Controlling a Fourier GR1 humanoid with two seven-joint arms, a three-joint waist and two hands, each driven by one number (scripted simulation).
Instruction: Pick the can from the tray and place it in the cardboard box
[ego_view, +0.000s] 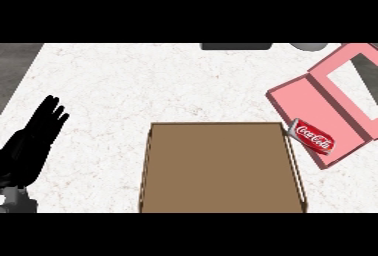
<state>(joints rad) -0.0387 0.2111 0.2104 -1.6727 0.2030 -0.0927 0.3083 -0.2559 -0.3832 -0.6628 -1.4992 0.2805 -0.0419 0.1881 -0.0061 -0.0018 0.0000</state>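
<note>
Counter (148, 85) of pale speckled stone fills most of the head view. Next in size is the cardboard box (221, 167), brown and open-topped, sitting at the lower middle with its near end running off the bottom. To its right lies the pink tray (325, 105), turned at an angle, its far end reaching the view's right edge. On the tray's near end rests the red can (314, 135), lying on its side, just beside the box's upper right corner. At the left edge the left hand (37, 137) shows black above its grey forearm, fingers straight and pointing up, holding nothing, resting well apart from box and tray. Right hand is out of sight.
</note>
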